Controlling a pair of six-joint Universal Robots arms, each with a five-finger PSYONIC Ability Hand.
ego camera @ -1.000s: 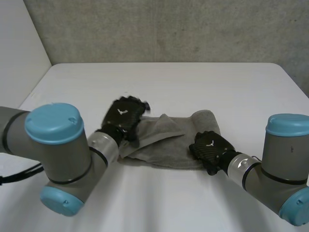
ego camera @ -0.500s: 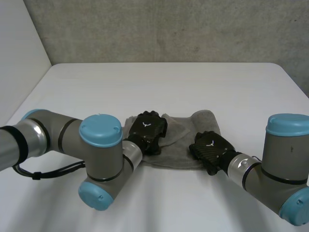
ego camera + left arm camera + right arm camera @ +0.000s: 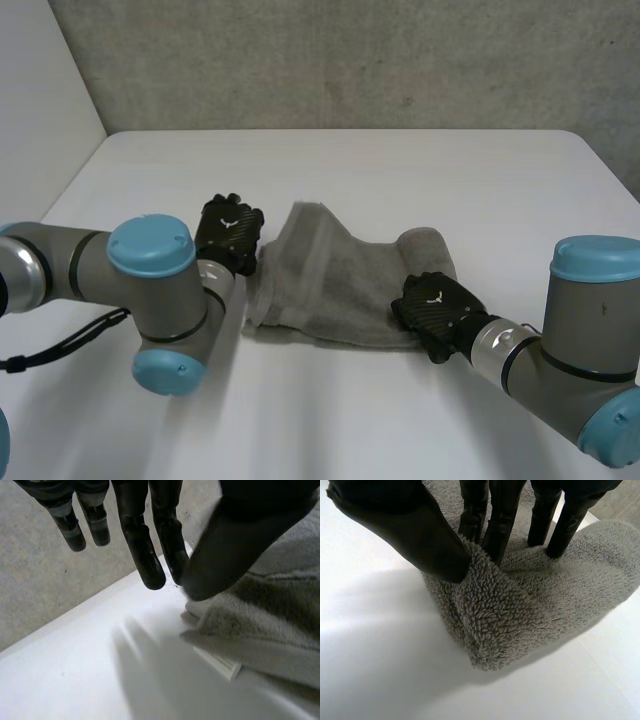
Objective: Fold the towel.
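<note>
A grey towel lies crumpled in the middle of the white table. Its left edge stands raised beside my left hand. In the left wrist view the thumb meets a finger right at the towel's edge, pinching it; the other fingers are straight. A white label sticks out under that edge. My right hand rests on the towel's near right corner. There its thumb and fingers pinch a thick fold of the towel.
A grey wall runs behind the table's far edge. The table's left edge lies close to my left arm. Bare tabletop lies beyond and in front of the towel.
My left hand reached over the towel's middle, then drew back to the left, closing its thumb and finger. The towel's left edge now stands raised. The right hand has not moved.
</note>
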